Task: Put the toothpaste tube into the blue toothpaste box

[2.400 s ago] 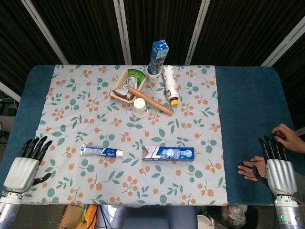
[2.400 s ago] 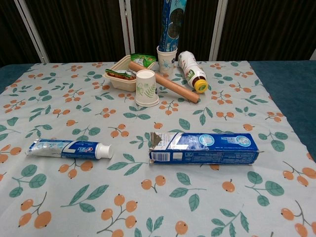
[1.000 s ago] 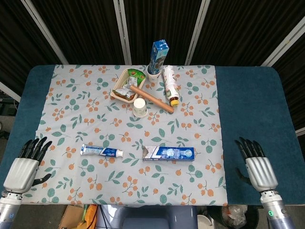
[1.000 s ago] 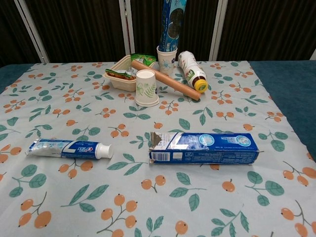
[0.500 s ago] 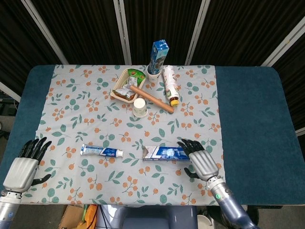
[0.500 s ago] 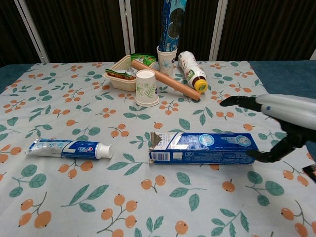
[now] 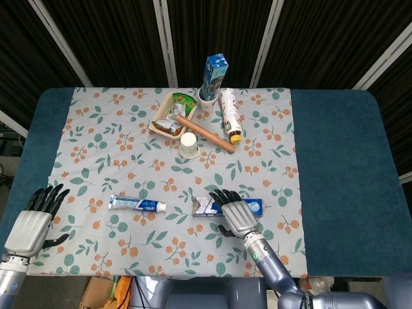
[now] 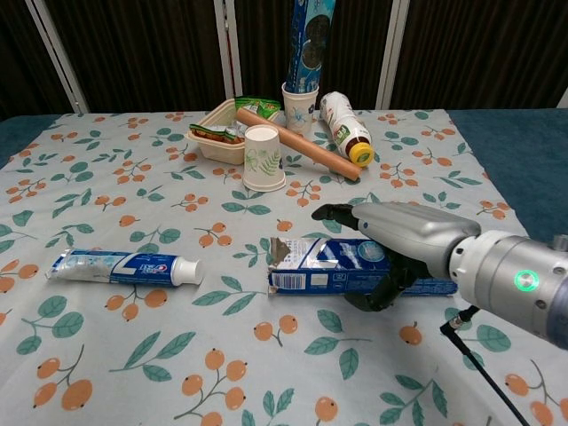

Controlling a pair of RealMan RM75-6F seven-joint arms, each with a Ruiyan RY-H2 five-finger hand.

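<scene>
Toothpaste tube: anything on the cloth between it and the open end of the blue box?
Nothing visible. The toothpaste tube lies left of the blue toothpaste box, cap toward the box's torn-open left end, with only bare tablecloth between. The right robot hand sits over the box's right part, not in that gap.

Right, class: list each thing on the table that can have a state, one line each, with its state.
blue toothpaste box: lying flat, left end flap open
toothpaste tube: lying flat, cap on, outside the box
right hand: over the box, fingers spread, grip unclear
left hand: open, holding nothing
paper cup: upside down
bottle: on its side, yellow cap on
</scene>
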